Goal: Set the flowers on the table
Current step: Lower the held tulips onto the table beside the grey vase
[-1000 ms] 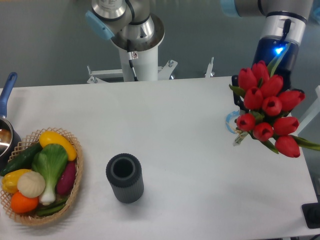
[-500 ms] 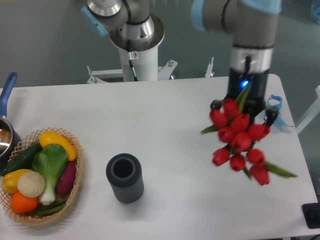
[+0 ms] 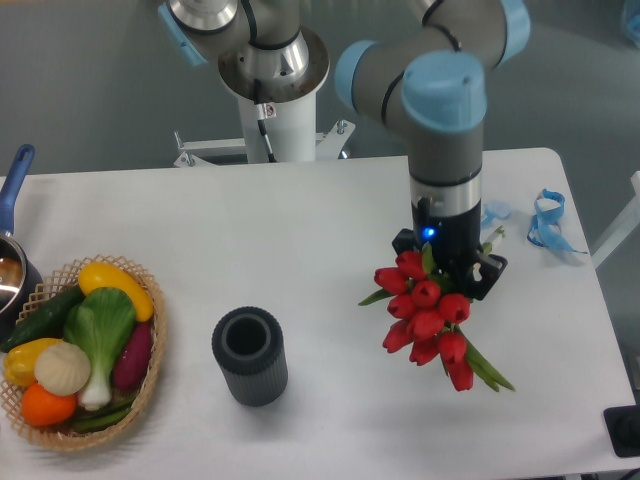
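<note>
The flowers (image 3: 425,315), a bunch of red tulips with green leaves, hang heads toward the camera over the right part of the white table (image 3: 330,230). My gripper (image 3: 447,262) points down and is shut on the stems just behind the blooms. The stems and the fingertips are mostly hidden by the flower heads. I cannot tell whether the bunch touches the tabletop.
A dark ribbed cylinder vase (image 3: 250,355) stands left of the flowers. A wicker basket of vegetables (image 3: 75,355) and a pot with a blue handle (image 3: 12,225) are at the left edge. Blue ribbon scraps (image 3: 545,220) lie at the right rear.
The arm has carried the flowers from the right edge leftward and lower, over the table. The ribbon scraps, partly hidden behind the bunch and arm earlier, now show more fully.
</note>
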`<state>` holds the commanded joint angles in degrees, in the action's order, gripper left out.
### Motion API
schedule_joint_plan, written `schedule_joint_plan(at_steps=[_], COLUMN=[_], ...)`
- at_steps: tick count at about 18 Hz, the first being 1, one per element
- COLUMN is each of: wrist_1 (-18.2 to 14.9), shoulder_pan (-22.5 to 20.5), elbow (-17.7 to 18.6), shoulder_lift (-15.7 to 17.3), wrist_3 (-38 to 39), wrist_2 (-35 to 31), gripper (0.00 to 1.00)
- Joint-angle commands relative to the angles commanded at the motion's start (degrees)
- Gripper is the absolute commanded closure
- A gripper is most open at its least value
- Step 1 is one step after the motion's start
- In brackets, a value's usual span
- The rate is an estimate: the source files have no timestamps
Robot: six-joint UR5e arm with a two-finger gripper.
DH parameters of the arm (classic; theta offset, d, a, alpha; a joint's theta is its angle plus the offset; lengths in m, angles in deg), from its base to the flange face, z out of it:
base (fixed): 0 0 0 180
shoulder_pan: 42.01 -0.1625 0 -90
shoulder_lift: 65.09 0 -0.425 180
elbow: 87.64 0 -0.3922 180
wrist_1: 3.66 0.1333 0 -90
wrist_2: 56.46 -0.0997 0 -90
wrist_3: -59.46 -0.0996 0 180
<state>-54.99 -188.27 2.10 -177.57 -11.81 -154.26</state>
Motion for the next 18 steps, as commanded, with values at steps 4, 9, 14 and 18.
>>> schedule_joint_plan(at_steps=[4,9,14,18], wrist_1=[0.44,0.97,2.11,2.02], shoulder_pan=[1.15,1.58,1.94,2.03], elbow=[-1.66,-2.55,-2.9,-3.16], shoulder_lift=[-5.18,-9.76,-12.05,-13.02], wrist_3=[-0.09,-0.09,-0.09,-0.09], wrist_2=[-1.69,-1.77,-1.95,-1.86], gripper=[0.54,0.54,0.54,0.54])
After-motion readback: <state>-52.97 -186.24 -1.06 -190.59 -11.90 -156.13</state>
